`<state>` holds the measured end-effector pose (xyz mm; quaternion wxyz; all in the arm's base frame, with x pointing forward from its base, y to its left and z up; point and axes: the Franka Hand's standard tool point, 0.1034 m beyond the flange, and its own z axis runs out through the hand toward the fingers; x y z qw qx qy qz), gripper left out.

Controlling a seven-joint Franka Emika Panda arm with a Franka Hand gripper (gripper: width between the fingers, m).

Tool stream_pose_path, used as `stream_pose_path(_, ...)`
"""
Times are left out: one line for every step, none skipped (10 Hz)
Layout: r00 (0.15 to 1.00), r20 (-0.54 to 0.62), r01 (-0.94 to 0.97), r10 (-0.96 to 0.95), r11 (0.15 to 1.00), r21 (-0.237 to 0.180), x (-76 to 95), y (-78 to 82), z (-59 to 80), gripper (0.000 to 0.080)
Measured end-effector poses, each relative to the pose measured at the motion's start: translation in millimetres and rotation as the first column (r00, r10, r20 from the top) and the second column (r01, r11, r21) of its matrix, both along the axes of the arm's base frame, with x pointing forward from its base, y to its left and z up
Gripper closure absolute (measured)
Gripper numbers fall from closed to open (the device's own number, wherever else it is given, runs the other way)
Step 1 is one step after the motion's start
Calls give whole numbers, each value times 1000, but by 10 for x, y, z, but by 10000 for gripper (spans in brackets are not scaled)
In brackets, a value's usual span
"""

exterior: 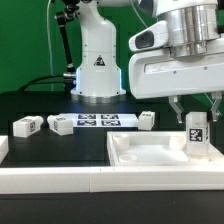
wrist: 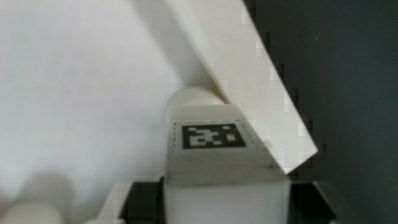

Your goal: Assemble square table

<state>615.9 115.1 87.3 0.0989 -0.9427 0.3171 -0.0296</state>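
Claw (exterior: 197, 110) status from my end: it sits partly closed, and one white block leg (exterior: 196, 135) fills the gap between its fingers, so I read that as a firm hold on the leg's upper end. On the wrist view the held leg runs straight out from between the two dark fingers (wrist: 143, 205), with its black-and-white tag facing the camera.

I see the held leg standing upright over the square slab (exterior: 140, 150), toward the exterior view's right end of it. On the wrist view its far end meets the slab's raised rim (wrist: 240, 70), which crosses the picture at a slant, with the slab's flat white face on one side and the dark table on the other. I cannot tell whether the leg's lower end touches the slab or hangs just above it.

The slab lies flat on the black table (exterior: 40, 105), just behind a long white rail (exterior: 60, 180) that runs along the front edge.

Three more legs lie loose on the table, well apart from the slab's middle: the leftmost leg (exterior: 27, 125), the second leg (exterior: 60, 124) just beside it, and the third leg (exterior: 147, 119) near the slab's back edge. Between the second and third legs lies the marker board (exterior: 97, 121), in front of the arm's white base (exterior: 98, 60).
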Motion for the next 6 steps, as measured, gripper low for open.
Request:
stream_pose_path(996,-25,82,-82,997,9,-13,22,-1,506)
stream_pose_path(991,-43,129,-128,991,17,-15,27,-3,506)
stream_pose_path(975,-62,215,-213,976,28,-7,28,-4,506)
stream_pose_path(961,-74,271,-268,962,35,-9,34,-5,506)
stream_pose_path(947,-84,315,-311,948,40,-10,42,-6,506)
stream_pose_path(921,-100,381,-376,923,45,-14,66,-5,506)
